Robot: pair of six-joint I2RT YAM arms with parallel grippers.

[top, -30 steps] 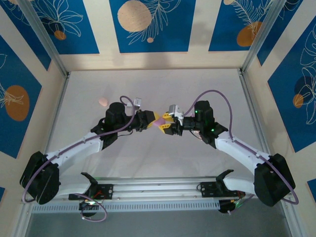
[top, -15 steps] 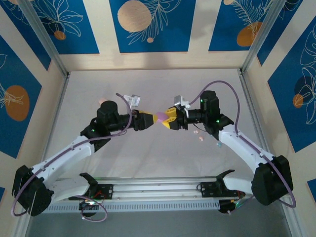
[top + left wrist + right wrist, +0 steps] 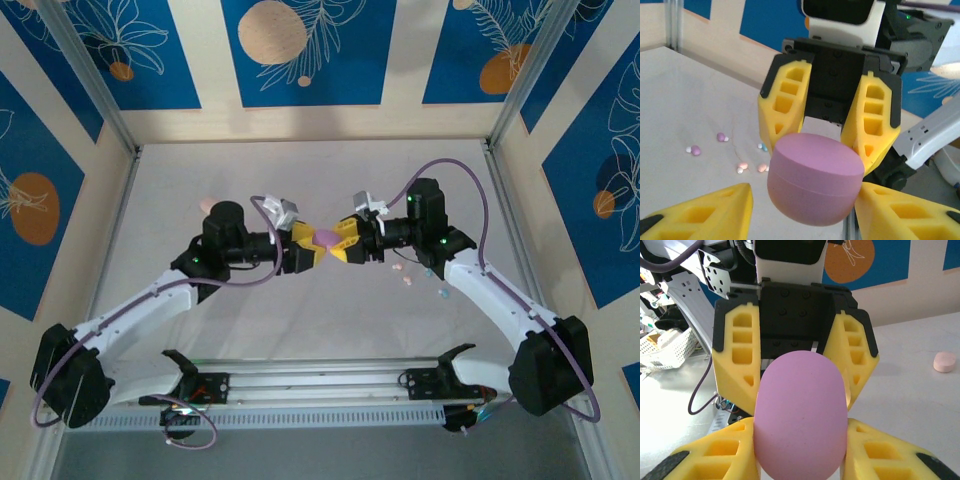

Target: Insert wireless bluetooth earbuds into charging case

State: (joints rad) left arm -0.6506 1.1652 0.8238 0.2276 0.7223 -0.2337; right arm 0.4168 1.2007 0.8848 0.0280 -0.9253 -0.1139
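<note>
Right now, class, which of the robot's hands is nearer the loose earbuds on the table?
Right. The earbuds lie on the table just behind the right hand; the left hand is farther off, across the purple case between both hands.

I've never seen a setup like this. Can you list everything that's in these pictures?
earbuds: six visible; two purple, two pink, two light blue; loose on the table near the right arm.
purple case: one; closed; in the air between the two end effectors.
pink case: one; lying on the table beyond the left arm.
white basket: one; in the background, off the table.
wall panels: several; blue and beige; around the table.
left end effector: one; yellow fingers; open around the purple case.
right end effector: one; yellow fingers; gripping the purple case.
</note>
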